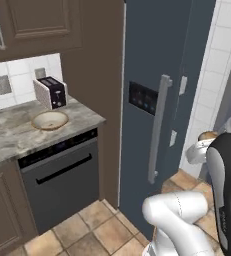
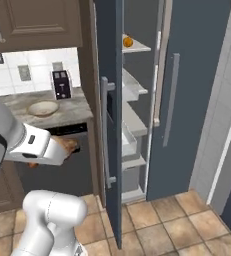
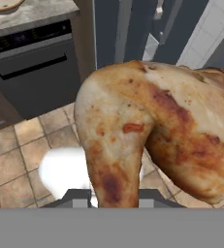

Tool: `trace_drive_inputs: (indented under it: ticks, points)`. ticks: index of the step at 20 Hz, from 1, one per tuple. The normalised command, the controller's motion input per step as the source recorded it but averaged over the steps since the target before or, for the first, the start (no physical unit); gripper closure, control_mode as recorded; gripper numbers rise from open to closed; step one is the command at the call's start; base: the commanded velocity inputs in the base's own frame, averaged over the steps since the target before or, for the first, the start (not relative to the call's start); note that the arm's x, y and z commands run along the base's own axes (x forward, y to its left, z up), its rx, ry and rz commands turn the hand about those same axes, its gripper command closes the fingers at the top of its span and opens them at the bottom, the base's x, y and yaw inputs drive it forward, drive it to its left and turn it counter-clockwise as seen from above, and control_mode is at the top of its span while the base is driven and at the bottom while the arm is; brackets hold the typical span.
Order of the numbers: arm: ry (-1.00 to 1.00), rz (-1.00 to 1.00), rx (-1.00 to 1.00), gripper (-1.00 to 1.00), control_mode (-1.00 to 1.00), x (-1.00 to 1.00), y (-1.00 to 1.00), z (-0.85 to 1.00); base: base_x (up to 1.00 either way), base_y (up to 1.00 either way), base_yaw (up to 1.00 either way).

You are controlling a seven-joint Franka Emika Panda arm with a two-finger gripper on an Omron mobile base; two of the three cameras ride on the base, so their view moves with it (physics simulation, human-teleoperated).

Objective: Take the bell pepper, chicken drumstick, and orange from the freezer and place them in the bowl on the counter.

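Tool grips one chicken drumstick (one orange shelved).

bowl on counter, by toaster

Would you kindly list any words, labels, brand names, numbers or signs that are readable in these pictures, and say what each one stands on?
No readable text anywhere.
Dark panel on the slate-grey freezer door: a few tiny coloured lights, no legible characters.
Control strip atop the black dishwasher front: faint marks, too small and blurred to read.
White toaster with black face: no brand or label visible.
Golden-brown chicken drumstick, beige bowl: unmarked.
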Motion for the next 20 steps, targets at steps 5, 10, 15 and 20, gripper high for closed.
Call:
trace_drive_inputs:
  ticks: [5, 10, 15, 20]
  points:
    - [0.0, 0.0, 0.0, 1.0, 1.0, 0.0, 0.0, 0.0, 0.02, 0.87, 0.07]
    - [0.0, 0.0, 0.0, 1.0, 1.0, 0.0, 0.0, 0.0, 0.57, 0.28, 0.42]
    - [0.0, 0.0, 0.0, 1.0, 1.0, 0.0, 0.0, 0.0, 0.77, -0.02, 0.52]
    - [0.0, 0.0, 0.0, 1.0, 1.0, 0.0, 0.0, 0.0, 0.75, 0.0, 0.44]
